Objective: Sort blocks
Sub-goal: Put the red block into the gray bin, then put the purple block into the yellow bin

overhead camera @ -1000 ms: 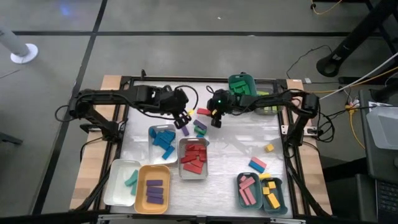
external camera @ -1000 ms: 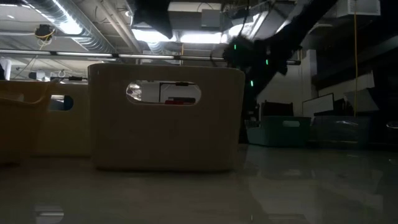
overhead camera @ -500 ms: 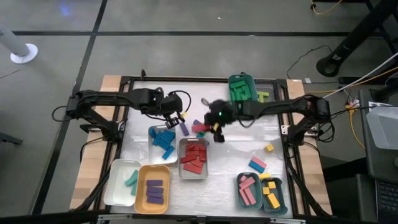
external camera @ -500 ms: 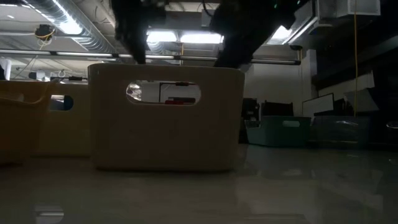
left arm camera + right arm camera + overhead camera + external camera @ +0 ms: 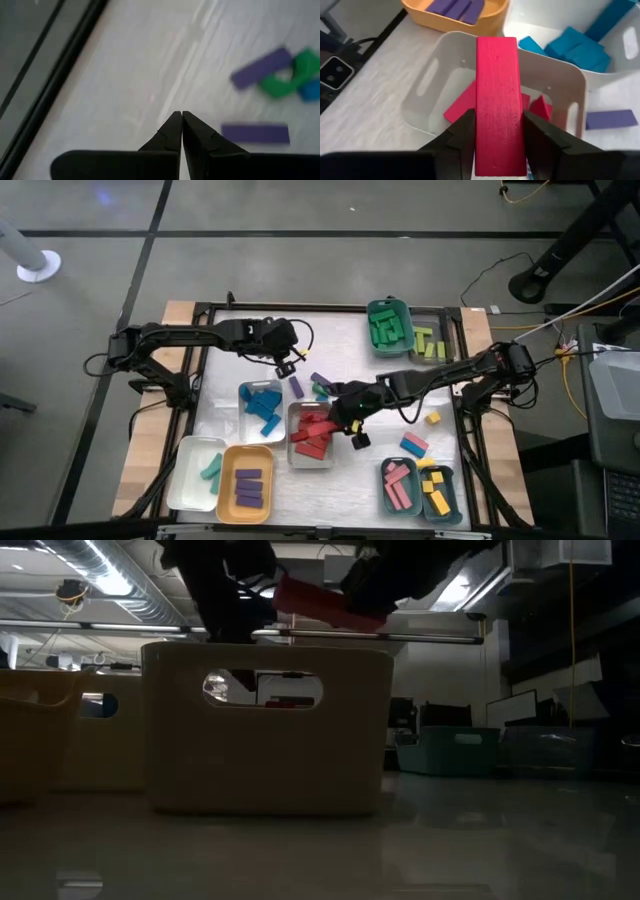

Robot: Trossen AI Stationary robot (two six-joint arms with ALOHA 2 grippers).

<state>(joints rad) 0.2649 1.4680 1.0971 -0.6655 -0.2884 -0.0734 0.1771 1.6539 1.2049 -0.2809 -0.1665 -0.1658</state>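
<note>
Your right gripper point(image 5: 497, 131) is clamped on a long red bar-shaped block point(image 5: 498, 105), one dark finger point(image 5: 461, 134) on each long side, and it hangs right over the grey rounded tray point(image 5: 427, 87) that already has red blocks point(image 5: 461, 102) lying in it. In the high view that same right gripper point(image 5: 347, 417) sits at the right edge of the grey tray point(image 5: 311, 461), mid-table. In the low view the red block point(image 5: 325, 604) shows tilted above the tray wall point(image 5: 268, 730). Your left gripper point(image 5: 181, 121) has its fingertips pressed together with nothing between them, above bare white tabletop point(image 5: 140, 70), near a flat purple block point(image 5: 256, 133) and a loose cluster of a second purple block point(image 5: 261, 67), a green block point(image 5: 292, 75) and a blue block point(image 5: 311, 89). High view puts the left gripper point(image 5: 285, 360) toward the far left part of the table. The white tray of blue blocks point(image 5: 580, 42) and the orange tray of purple blocks point(image 5: 457, 7) sit just beside the grey tray.
</note>
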